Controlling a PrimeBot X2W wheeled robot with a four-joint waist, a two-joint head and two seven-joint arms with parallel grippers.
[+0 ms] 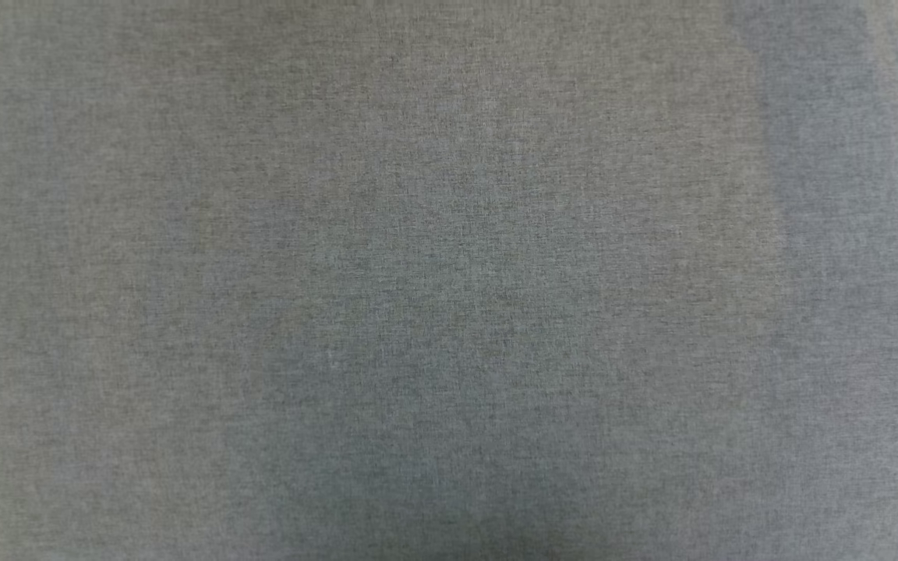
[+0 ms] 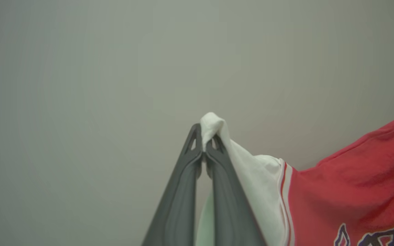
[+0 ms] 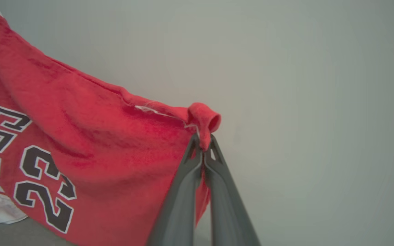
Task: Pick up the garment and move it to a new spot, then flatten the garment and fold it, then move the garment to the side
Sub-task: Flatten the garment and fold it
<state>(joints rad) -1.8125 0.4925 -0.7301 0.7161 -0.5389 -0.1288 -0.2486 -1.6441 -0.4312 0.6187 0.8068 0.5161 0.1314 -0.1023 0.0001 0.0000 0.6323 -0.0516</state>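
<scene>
Grey backdrop (image 2: pixel 80 68); garment (image 3: pixel 97 136) spans left end effector (image 2: pixel 204 138), right end effector (image 3: pixel 203 141).

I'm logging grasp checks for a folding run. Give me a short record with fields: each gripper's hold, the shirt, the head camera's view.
garment: red jersey, hanging from both grippers
left gripper: shut on its white sleeve
right gripper: shut on a red edge
lettering: black "23", white outline
head view: grey woven surface

Soft matt cloth, fuzzy nap, on garment (image 3: pixel 108 143); right gripper fingers (image 3: pixel 180 205) smooth matt plastic, prob.; grey surface (image 1: pixel 449 280): woven fabric, matt.
</scene>
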